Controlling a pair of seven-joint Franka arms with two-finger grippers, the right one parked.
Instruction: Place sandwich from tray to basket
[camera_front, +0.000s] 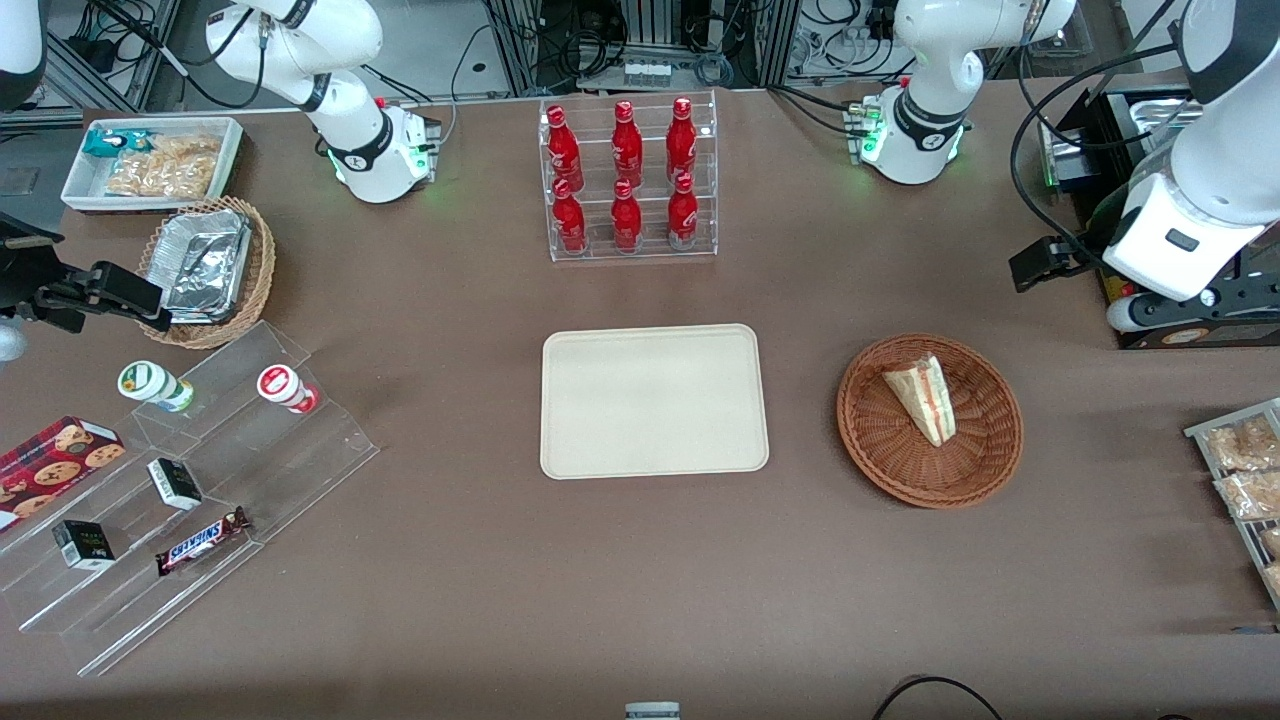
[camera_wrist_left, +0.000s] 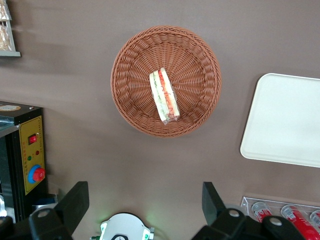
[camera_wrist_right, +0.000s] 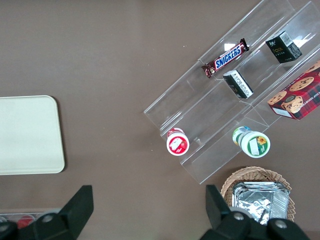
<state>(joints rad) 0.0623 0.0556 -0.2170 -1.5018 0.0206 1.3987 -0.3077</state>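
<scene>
Nearer the front camera than the basket (camera_front: 985, 440) stands the rack (camera_front: 315, 450), toward the parked arm's end of the table (camera_front: 480, 590). In the basket lies the sandwich (camera_front: 927, 402); beside the basket, the tray (camera_front: 655, 402). Farther from that camera than the basket, the gripper (camera_front: 1030, 268) hangs, fingers apart.

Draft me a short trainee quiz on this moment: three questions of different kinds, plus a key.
1. True or false: the sandwich lies in the round wicker basket.
2. What is on the pale tray: (a) the sandwich, (b) a red bottle, (c) nothing?
3. Fill in: the left gripper, its fingers ____, hangs in the air farther from the front camera than the basket.
Key: 1 true; 2 c; 3 open
</scene>
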